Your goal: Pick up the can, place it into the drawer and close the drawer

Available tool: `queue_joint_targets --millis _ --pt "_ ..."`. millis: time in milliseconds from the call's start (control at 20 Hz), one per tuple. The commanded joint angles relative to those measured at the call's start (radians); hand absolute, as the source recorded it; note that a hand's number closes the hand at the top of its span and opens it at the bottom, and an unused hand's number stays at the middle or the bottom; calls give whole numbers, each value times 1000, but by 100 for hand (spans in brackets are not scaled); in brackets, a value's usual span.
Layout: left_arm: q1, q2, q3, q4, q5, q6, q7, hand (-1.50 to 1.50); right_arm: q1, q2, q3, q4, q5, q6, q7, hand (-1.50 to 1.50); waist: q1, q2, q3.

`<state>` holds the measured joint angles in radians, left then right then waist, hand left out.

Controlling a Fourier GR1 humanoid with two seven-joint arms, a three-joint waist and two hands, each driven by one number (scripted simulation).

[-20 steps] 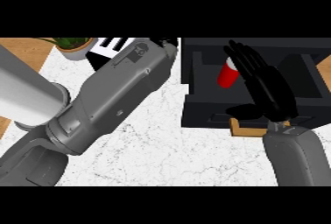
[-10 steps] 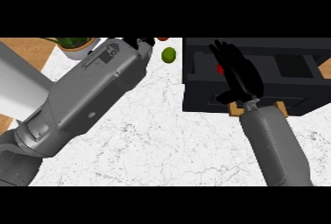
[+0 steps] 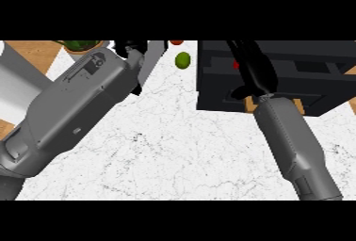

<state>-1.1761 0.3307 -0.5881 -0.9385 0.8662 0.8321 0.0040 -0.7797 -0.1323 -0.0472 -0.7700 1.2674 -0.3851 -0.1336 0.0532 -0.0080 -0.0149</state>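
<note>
- The right hand (image 3: 252,70) reaches over the black drawer (image 3: 306,87) at the upper right of the frame, its dark fingers bunched together beside something red.
- That red patch (image 3: 237,64), just showing at the hand's left edge, is probably the can; it lies in the drawer's open cavity, already let go, and the hand is pushing the drawer shut.
- The hand hides most of the can.
- The left hand (image 3: 130,47) is at the top, left of centre, up out of the way; whether its fingers are apart or together I cannot tell.
- A green fruit (image 3: 183,60) lies on the white marbled surface (image 3: 173,141), just left of the drawer.
- The drawer stands open, so closing is not yet done.
</note>
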Motion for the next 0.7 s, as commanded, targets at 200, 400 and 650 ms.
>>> queue_joint_targets --millis 200,400,650 --pt "26 50 17 -67 -28 14 50 -150 -118 -10 -72 272 25 -184 4 -150 9 26 17" --pt "36 82 30 -129 -27 1 81 -150 -166 -32 -113 354 6 -252 -26 -150 21 29 17" --pt "12 91 10 -162 -55 31 127 -150 -274 -76 -138 438 24 -289 -1 -150 35 35 18"
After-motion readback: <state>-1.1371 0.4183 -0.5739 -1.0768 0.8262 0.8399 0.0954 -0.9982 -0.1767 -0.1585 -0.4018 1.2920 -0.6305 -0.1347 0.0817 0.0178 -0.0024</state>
